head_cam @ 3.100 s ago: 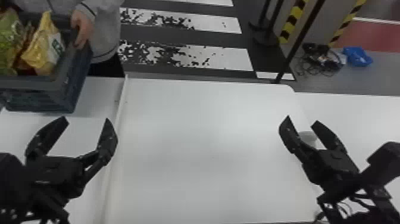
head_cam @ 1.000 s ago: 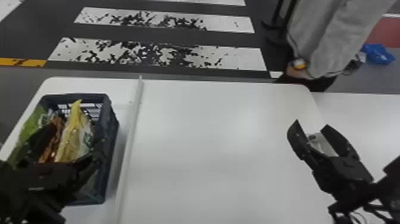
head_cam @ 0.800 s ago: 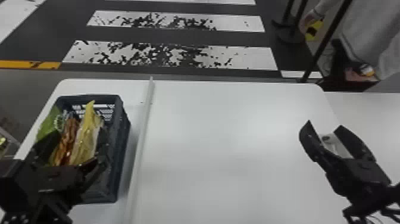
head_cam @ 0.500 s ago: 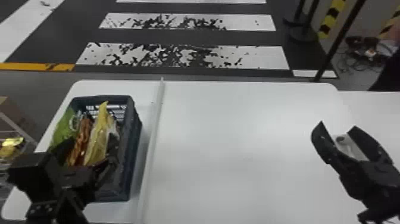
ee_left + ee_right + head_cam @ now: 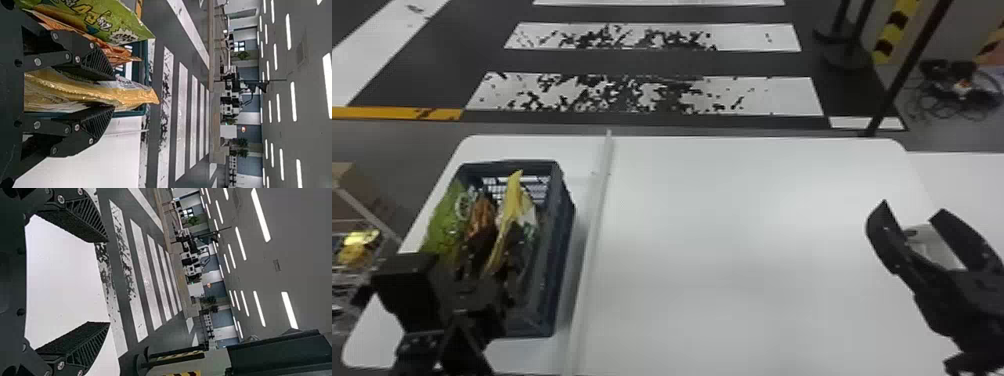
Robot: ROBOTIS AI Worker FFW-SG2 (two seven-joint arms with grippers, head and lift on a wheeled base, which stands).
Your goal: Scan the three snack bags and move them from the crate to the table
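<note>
- Left gripper (image 5: 114, 93): fingers are pinching the yellow bag (image 5: 137, 96), which is standing in the crate (image 5: 564, 200).
- Orange bag (image 5: 482, 215) and green bag (image 5: 444, 215): both are sitting beside it, inside the crate.
- Right gripper (image 5: 912, 207): fingers are standing wide apart above the table (image 5: 732, 250).
- Step, as judged: the first pick is proceeding; the next move is calling for a straight lift clear of the rim, before scanning.

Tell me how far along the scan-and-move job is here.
Done: no move looks complete; all three bags are in the crate. In hand: the left gripper is closed around the yellow bag. Left: taking it out, then the orange bag and green bag. Whether any is scanned, I cannot tell.
</note>
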